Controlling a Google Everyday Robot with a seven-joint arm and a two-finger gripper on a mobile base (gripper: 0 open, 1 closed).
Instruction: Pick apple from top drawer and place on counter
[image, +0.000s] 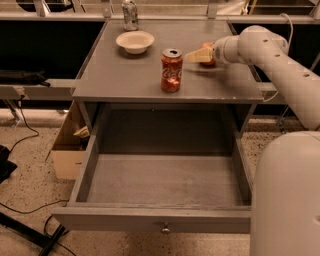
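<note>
The apple (209, 49) is small and red, over the right rear part of the grey counter (125, 75). My gripper (199, 56) reaches in from the right, and its pale fingers are open at the apple, which rests on the counter top. The top drawer (165, 185) is pulled fully open below, and its grey bottom is bare. Its small metal knob (164, 230) shows at the front centre.
A red Coca-Cola can (171, 70) stands mid-counter, just left of the gripper. A white bowl (135, 41) and a silver can (130, 14) sit at the back left. A cardboard box (67, 150) and cables (30, 205) lie on the floor to the left.
</note>
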